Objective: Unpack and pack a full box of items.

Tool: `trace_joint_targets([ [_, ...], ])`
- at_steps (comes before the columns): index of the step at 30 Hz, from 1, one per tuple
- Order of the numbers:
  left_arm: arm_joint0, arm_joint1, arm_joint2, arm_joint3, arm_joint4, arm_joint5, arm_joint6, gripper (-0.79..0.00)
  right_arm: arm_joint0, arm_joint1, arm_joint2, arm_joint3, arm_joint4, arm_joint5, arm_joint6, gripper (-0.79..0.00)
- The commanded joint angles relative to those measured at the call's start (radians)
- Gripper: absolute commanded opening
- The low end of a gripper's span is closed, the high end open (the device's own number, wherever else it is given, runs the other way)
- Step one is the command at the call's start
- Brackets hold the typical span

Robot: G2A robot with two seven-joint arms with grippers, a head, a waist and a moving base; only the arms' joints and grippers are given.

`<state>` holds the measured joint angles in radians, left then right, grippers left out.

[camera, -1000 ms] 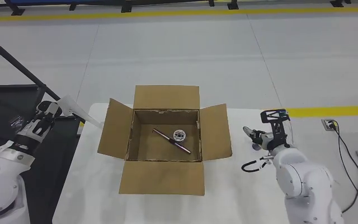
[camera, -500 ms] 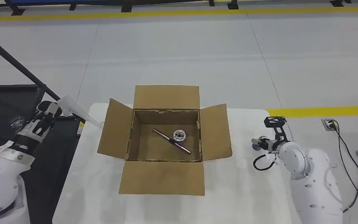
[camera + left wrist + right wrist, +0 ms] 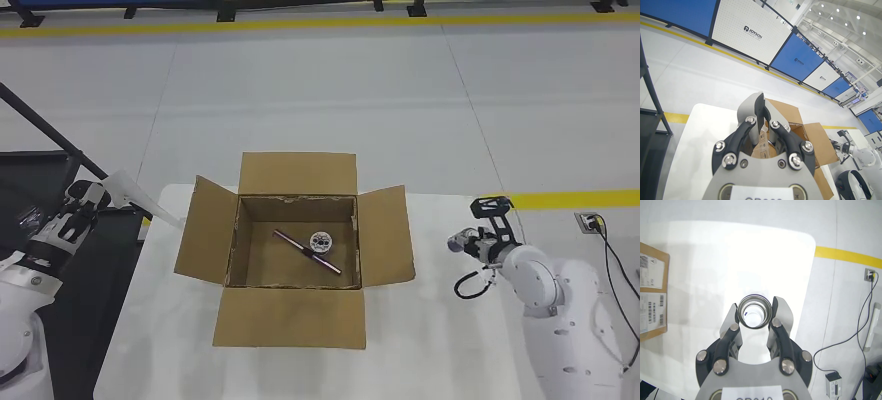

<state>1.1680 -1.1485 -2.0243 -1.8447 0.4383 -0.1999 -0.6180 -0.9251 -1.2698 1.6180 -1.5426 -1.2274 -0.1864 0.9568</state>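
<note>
A logo with a wordmark is noted on the wall panels (image 3: 752, 35), white and blue alike. White labels (image 3: 651, 274) with barcodes and fine print, too small to be read, are found on a flap of the box (image 3: 290, 318). Handling symbols (image 3: 763, 145) are printed on another flap.

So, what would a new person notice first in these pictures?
The open brown cardboard box stands in the middle of the white table, with a thin dark rod and a small round white piece lying inside. To its right, the right gripper holds a shiny round metal can over the table.
</note>
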Motion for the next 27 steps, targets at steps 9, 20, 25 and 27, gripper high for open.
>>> trace_joint_targets([
  [9, 0.0, 0.0, 0.0, 0.0, 0.0, 0.0, 0.0, -0.785, -0.076, -0.017, -0.204, -0.496, -0.122, 0.172, -0.071, -0.785],
  [20, 0.0, 0.0, 0.0, 0.0, 0.0, 0.0, 0.0, -0.785, 0.132, -0.062, -0.564, -0.463, -0.197, 0.149, -0.095, -0.785],
  [25, 0.0, 0.0, 0.0, 0.0, 0.0, 0.0, 0.0, -0.785, 0.266, -0.094, -0.695, -0.321, -0.157, 0.127, -0.024, -0.785],
  [27, 0.0, 0.0, 0.0, 0.0, 0.0, 0.0, 0.0, -0.785, 0.266, -0.094, -0.695, -0.321, -0.157, 0.127, -0.024, -0.785],
])
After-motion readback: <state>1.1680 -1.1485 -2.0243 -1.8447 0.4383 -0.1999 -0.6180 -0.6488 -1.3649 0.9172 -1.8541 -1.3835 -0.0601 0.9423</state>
